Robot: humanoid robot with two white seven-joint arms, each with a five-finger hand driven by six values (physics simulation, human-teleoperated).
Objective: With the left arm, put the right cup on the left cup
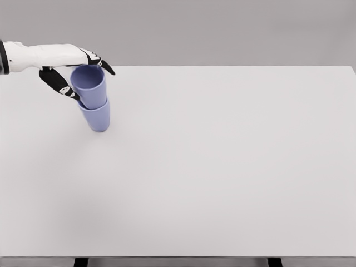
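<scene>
While the left hand (67,69) reaches in from the left, fingers (58,82) clasped round the upper purple cup (89,84), mouth up, slightly tilted, nested in the lower cup (97,117), far-left white bench (222,167).

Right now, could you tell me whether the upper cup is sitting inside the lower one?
Yes: the upper cup is nested, slightly tilted, in the lower cup; the left hand has fingers around it.

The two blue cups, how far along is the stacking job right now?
Mostly done: the upper cup already sits nested in the lower cup at the table's far left. In hand: the left hand has its fingers around the upper cup's rim. Left: letting go and pulling the arm away. The right arm is out of view.
</scene>
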